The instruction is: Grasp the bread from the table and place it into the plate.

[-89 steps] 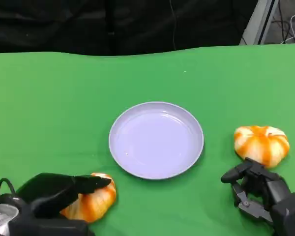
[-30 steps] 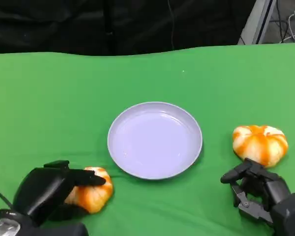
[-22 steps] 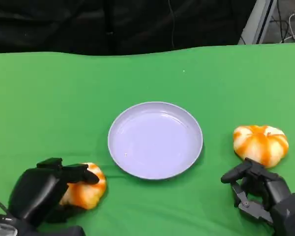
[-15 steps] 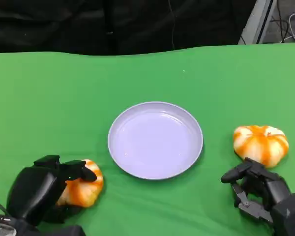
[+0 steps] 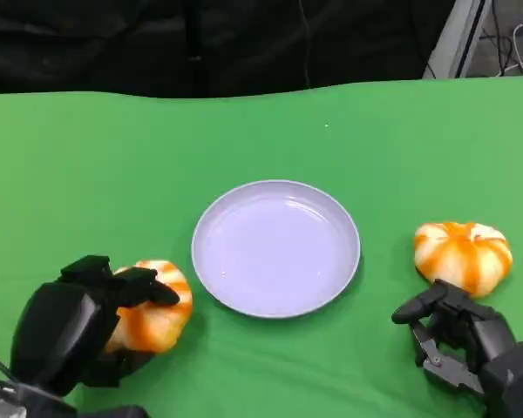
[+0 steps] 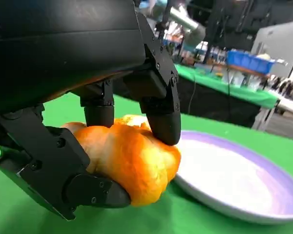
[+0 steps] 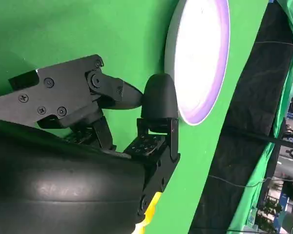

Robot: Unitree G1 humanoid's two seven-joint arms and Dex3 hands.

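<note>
The green cloth-covered table (image 5: 87, 174) is spread wide, with the round lavender plastic plate (image 5: 276, 247) at its centre. An orange-and-white striped bread roll (image 5: 155, 305) is gripped by the black left hand (image 5: 83, 326) just beside the plate's left rim. A second striped roll (image 5: 463, 255) is seen right, the black right hand (image 5: 462, 335) held near it, fingers closed, nothing grasped.

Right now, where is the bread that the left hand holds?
In the head view, the bread sits lower left, gripped by the left hand, just left of the plate.
</note>
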